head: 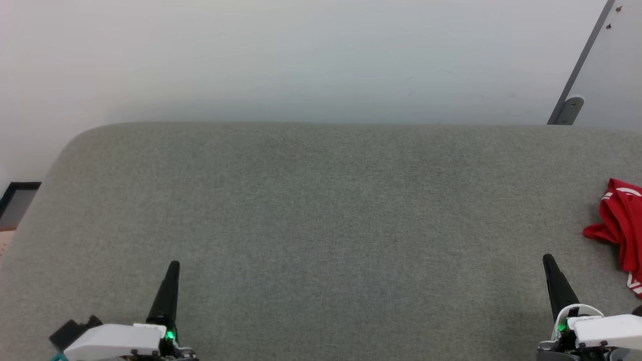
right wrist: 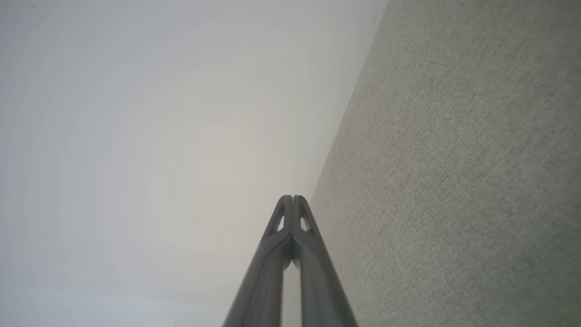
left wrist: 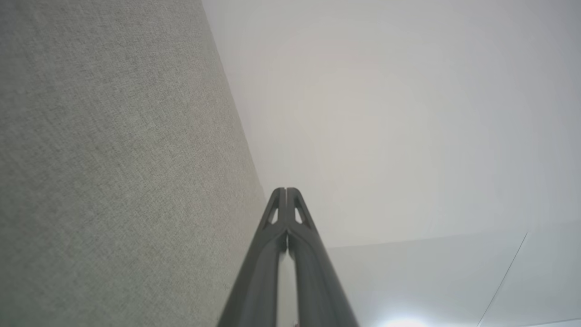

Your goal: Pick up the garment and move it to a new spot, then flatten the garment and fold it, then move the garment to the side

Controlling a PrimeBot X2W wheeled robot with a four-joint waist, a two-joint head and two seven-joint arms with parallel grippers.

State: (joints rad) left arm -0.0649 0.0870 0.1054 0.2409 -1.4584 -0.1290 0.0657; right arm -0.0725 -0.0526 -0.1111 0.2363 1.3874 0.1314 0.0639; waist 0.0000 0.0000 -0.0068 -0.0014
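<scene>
Down at lower left in the head view: left end effector [head: 173, 264], both dark fingers pressed together into a single point, nothing pinched between them. Hovering over the grey woven surface [head: 321, 210]. Small green light [head: 170, 335] glowing at its base.

Over at lower right: right end effector [head: 548, 258], likewise closed and empty, tip leaning slightly toward the left, another green light [head: 562, 327] at its wrist.

From the left wrist view, left end effector [left wrist: 286, 190] again: fingertips meeting with only a hairline seam, grey fabric to one side, pale wall [left wrist: 408, 113] beyond. Same story from the right wrist view, right end effector [right wrist: 293, 198] shut tip to tip against fabric and wall.

And the garment [head: 621, 225]: crumpled in a red heap at the far right edge of the surface, cut off by the frame, white stripe trim showing at top and bottom. Up and to the right of the right end effector, near it but not touching. Well apart from the left one.
</scene>
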